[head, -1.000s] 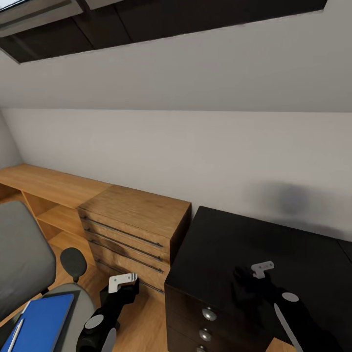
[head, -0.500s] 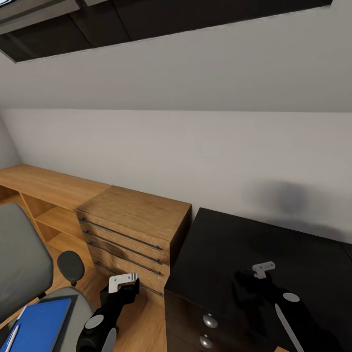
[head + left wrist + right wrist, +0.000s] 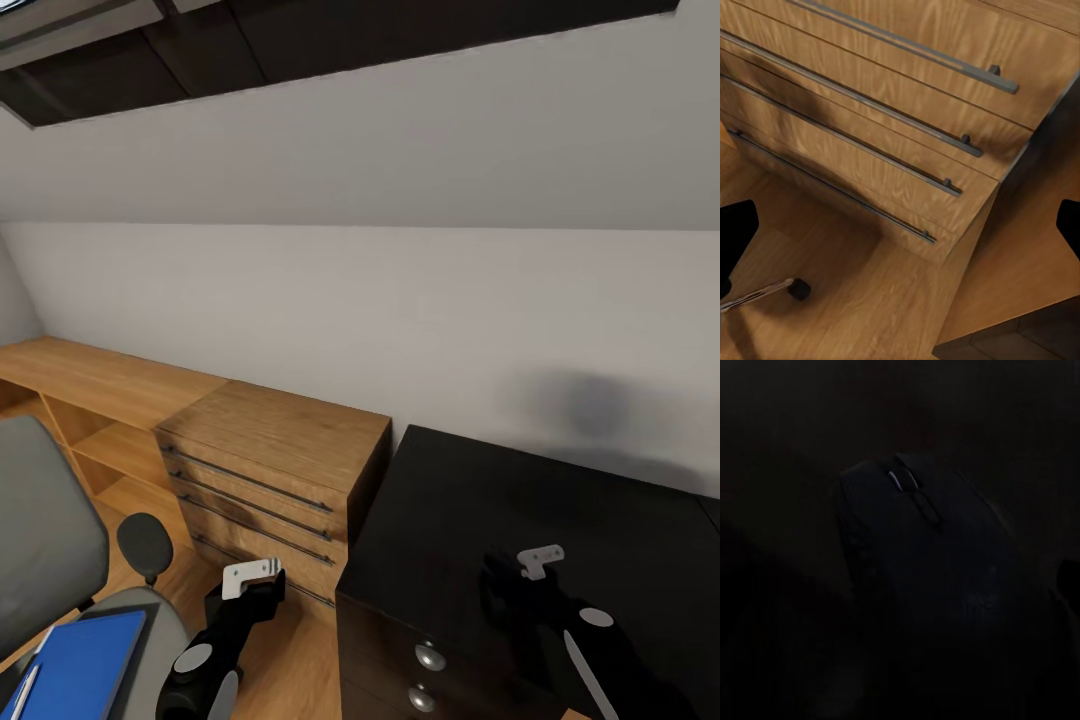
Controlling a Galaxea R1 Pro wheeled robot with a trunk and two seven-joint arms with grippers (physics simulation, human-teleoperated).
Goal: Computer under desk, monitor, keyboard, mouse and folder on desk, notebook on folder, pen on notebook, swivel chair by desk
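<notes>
In the right wrist view a black mouse (image 3: 922,562) lies on the glossy black desk (image 3: 560,490), close below my right gripper (image 3: 512,585), which is open over the desk's near corner. One fingertip (image 3: 1069,581) shows beside the mouse. At the lower left stands the grey swivel chair (image 3: 45,530). The blue folder (image 3: 75,665) lies on its seat, with the white pen (image 3: 22,692) on top. My left gripper (image 3: 245,598) hangs open and empty between chair and desk, facing the dresser. Computer, monitor, keyboard and notebook are out of view.
A light wooden dresser (image 3: 270,440) with long bar handles (image 3: 892,142) stands against the grey wall, left of the desk. The desk's drawer unit has round silver knobs (image 3: 430,657). A chair castor (image 3: 795,289) rests on the wood floor near the dresser.
The camera has shifted a little, so the chair sits further left and lower in the picture. My right gripper has drawn back slightly toward me over the desk. The left arm has not moved.
</notes>
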